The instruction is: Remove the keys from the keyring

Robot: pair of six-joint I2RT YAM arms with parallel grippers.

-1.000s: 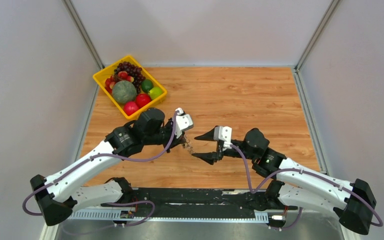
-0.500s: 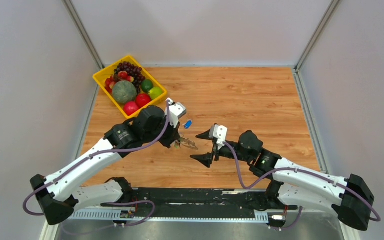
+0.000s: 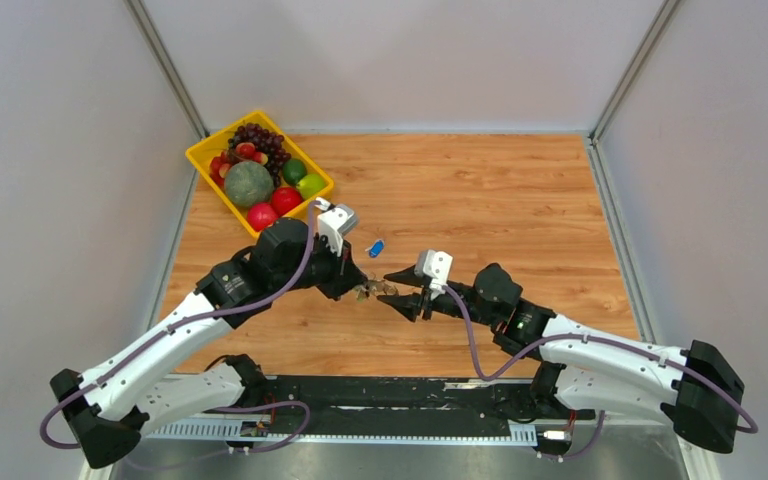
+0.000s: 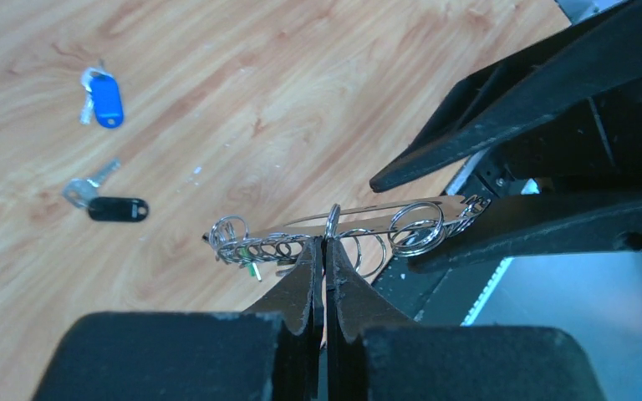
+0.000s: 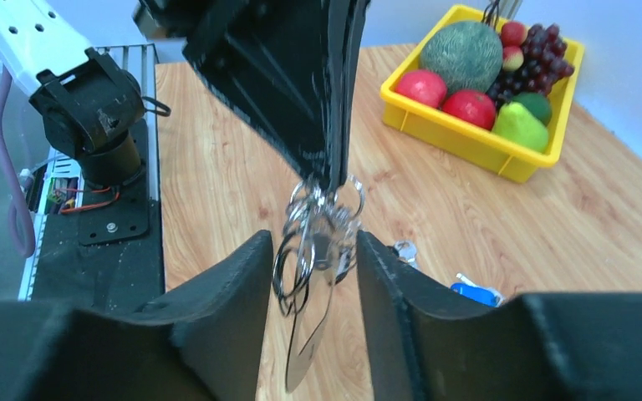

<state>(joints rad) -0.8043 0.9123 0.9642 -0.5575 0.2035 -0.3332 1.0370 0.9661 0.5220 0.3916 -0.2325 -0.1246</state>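
My left hand (image 4: 324, 251) is fully closed, pinching the keyring (image 4: 332, 220) clear of the bench (image 4: 301, 83) to steady it. My right hand (image 5: 313, 251), partly open, straddles the far end of the keyring, placed, I judge, to draw a key off. A blue-tagged key (image 4: 105, 97) and a black-tagged key (image 4: 117, 209) lie on the bench beyond the keyring. Grey walls (image 3: 410, 60) surround it.

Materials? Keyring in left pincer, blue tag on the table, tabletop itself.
Looks like: keyring bare polished metal, bright glints on the wire loops; blue tag probably plastic, smooth uniform colour with soft sheen; tabletop matte wood-grain, solid wood or laminate unclear.
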